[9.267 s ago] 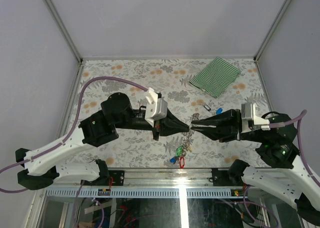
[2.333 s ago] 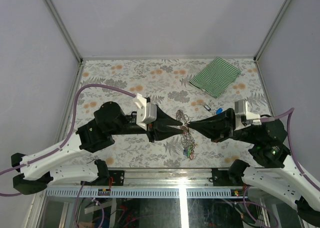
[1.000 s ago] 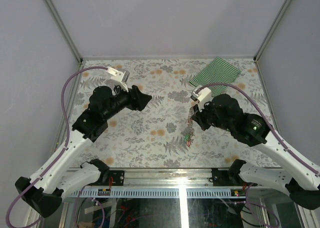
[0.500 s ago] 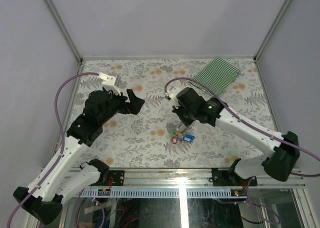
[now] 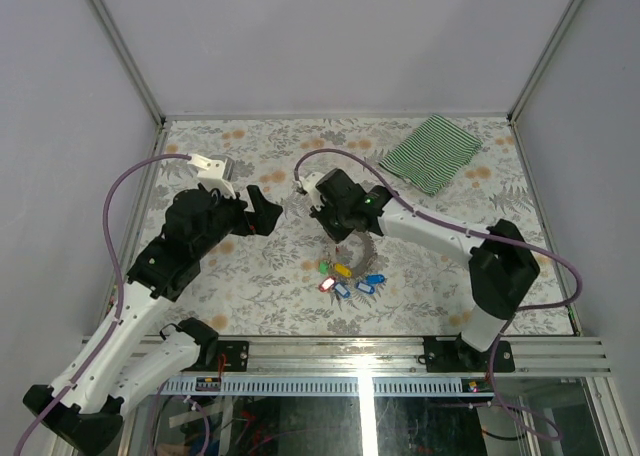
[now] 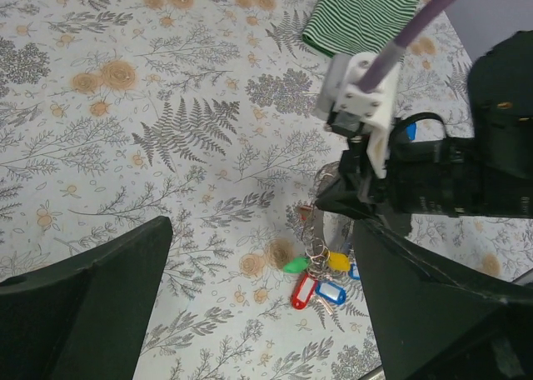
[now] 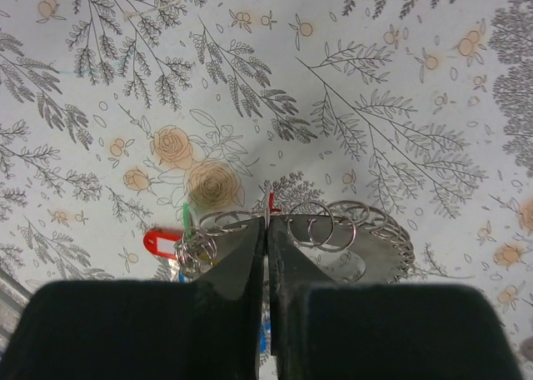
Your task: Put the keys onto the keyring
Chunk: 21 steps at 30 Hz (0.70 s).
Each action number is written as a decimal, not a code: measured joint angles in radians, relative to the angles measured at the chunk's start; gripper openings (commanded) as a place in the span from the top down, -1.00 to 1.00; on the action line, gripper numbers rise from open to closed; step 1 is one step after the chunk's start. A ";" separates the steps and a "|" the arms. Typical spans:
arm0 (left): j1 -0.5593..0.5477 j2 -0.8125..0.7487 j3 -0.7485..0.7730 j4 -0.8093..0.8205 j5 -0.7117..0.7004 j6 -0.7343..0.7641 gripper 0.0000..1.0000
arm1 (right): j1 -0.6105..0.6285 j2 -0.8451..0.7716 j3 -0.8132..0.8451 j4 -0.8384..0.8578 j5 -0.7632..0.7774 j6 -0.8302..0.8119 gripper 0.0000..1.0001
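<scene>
Several keys (image 5: pixel 348 279) are appearing to hang off the keyring (image 7: pixel 366 230) already, and the whole bundle is lying near the middle of the table (image 5: pixel 250 146), a little toward its near edge, the coloured tags (image 5: pixel 342 270) fanning out toward that edge. We are seeing the right gripper (image 7: pixel 266 223) pointing down over it, fingers (image 7: pixel 233 272) pressed together on a thin wire loop of the ring, so we are reading it as pinching the keyring itself rather than a tag. The left gripper (image 5: pixel 266 209) is hovering just left of the bundle, its own fingers (image 6: pixel 92 297) spread wide with nothing between them. We are judging the ring to be light but awkward: each coil is looking stiff, yet the whole is loose, so it is likely going to swing and twist when lifted, and smooth wire is giving a flat grip little to bite on. The keys are looking tiny and flat, hard to pick off the table; their plastic tags are offering the wider, less slippery hold. We are favouring a grip across the bunched coils, apart from the dangling keys, leaving a free turn of wire exposed for threading. The green-striped cloth (image 5: pixel 432 152) is lying at the far right corner, well apart from all this.
</scene>
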 measured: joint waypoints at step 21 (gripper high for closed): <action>0.002 0.012 -0.042 -0.004 -0.026 -0.047 -0.89 | -0.080 -0.035 -0.127 0.235 -0.112 0.099 -0.37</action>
